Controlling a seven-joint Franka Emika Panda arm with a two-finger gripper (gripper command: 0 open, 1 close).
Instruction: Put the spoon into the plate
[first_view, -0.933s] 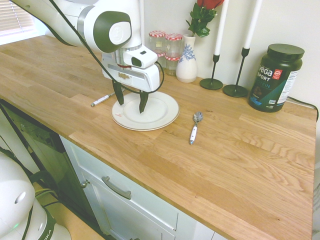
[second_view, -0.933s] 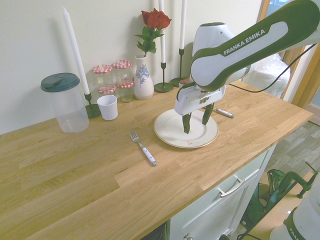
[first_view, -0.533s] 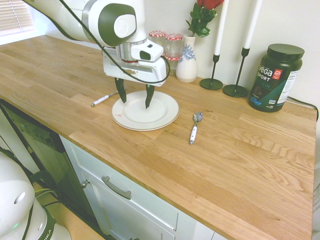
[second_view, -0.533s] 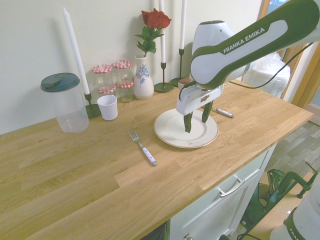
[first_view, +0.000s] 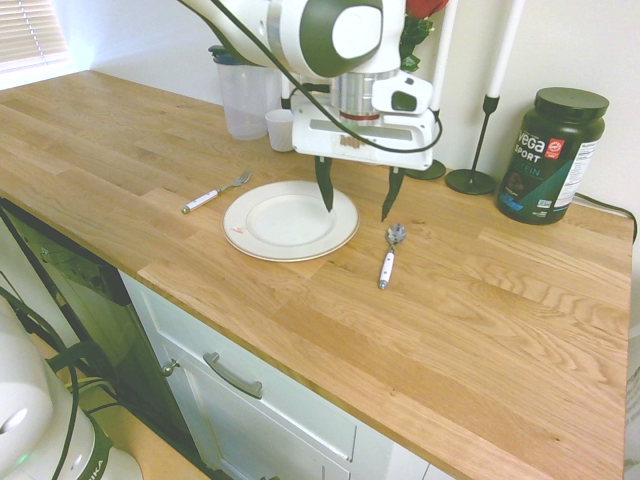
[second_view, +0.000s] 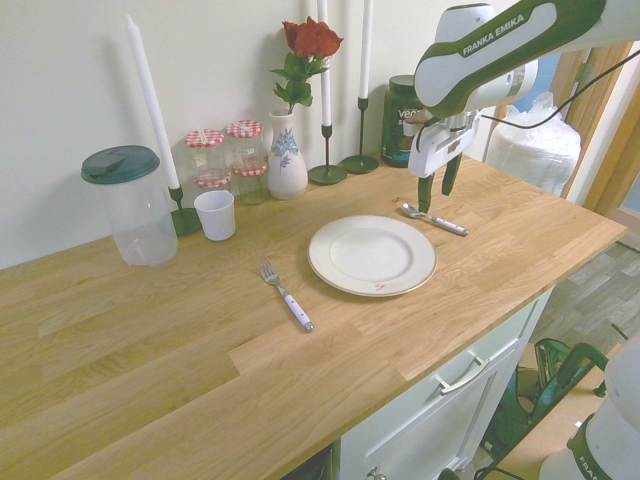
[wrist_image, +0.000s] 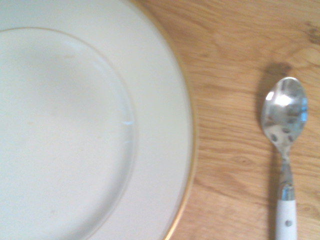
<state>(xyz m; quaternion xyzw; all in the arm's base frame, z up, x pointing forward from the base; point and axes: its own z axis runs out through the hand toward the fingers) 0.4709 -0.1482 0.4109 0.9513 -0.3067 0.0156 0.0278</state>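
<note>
The spoon (first_view: 389, 255) with a silver bowl and white handle lies on the wooden counter just right of the plate (first_view: 290, 220). From the other side the spoon (second_view: 432, 220) lies past the plate (second_view: 372, 254). The wrist view shows the spoon (wrist_image: 285, 150) beside the plate's rim (wrist_image: 175, 125). My gripper (first_view: 357, 203) hangs open above the gap between plate edge and spoon, empty, fingertips clear of the counter. In the second exterior view the gripper (second_view: 436, 197) hovers just above the spoon's bowl end.
A white-handled fork (first_view: 213, 194) lies left of the plate. Along the wall stand a plastic jug (first_view: 243, 95), a small white cup (first_view: 279, 129), candlesticks (first_view: 472, 150), a dark supplement tub (first_view: 551, 155), a rose vase (second_view: 288, 160) and jars (second_view: 228, 152).
The arm has swung from above the plate toward the spoon's side and lifted slightly. The fingers stayed open. Spoon, plate and fork have not moved.
</note>
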